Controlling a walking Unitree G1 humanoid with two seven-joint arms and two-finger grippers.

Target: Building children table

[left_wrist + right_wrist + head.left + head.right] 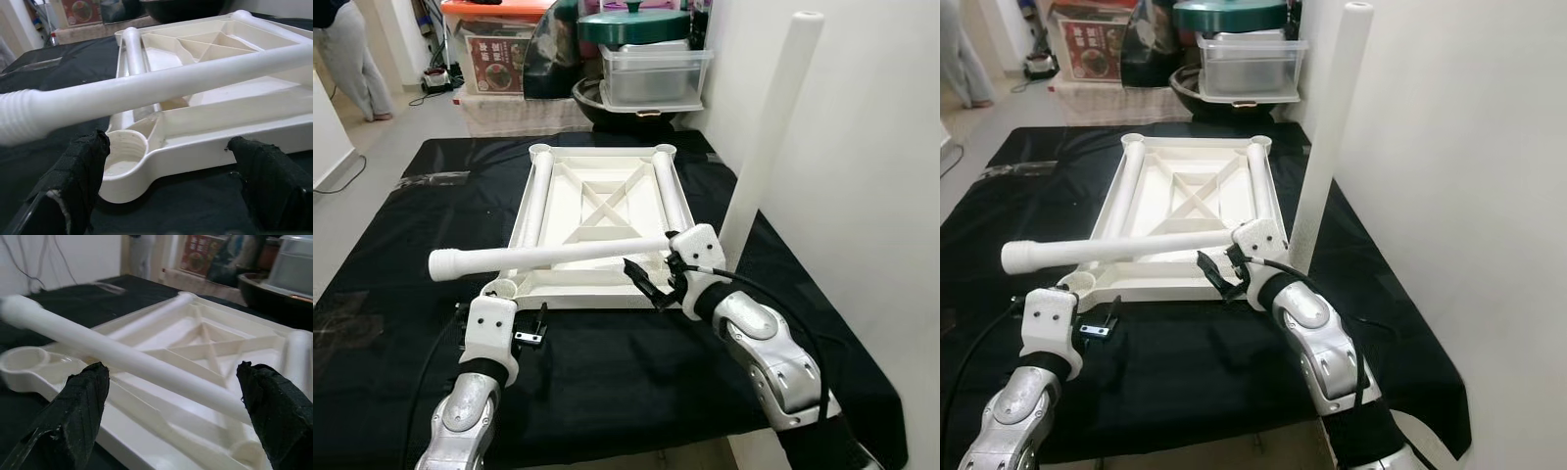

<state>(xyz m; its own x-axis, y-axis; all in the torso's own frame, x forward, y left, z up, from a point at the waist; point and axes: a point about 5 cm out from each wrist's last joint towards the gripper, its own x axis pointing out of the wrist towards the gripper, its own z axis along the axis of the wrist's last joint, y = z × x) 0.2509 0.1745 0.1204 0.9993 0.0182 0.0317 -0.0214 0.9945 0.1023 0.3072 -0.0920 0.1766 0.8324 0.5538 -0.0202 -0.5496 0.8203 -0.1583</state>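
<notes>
A white children's tabletop (597, 284) lies upside down on the black-covered table. One white leg (769, 137) stands upright at its near right corner. Another loose leg (548, 257) lies crosswise above the near edge, threaded end (19, 117) sticking out to the left. The near left corner socket (122, 156) is empty. My right gripper (651, 284) is open at the loose leg's right end, and the leg (146, 367) runs between its spread fingers without being pinched. My left gripper (530, 333) is open, low over the cloth just in front of the empty socket.
Two more white tubes (533, 196) (671, 191) lie along the tabletop's left and right sides. A white wall (862, 196) stands close on the right. Storage boxes and a green-lidded pot (636, 29) crowd the back. A person (352, 59) stands at the far left.
</notes>
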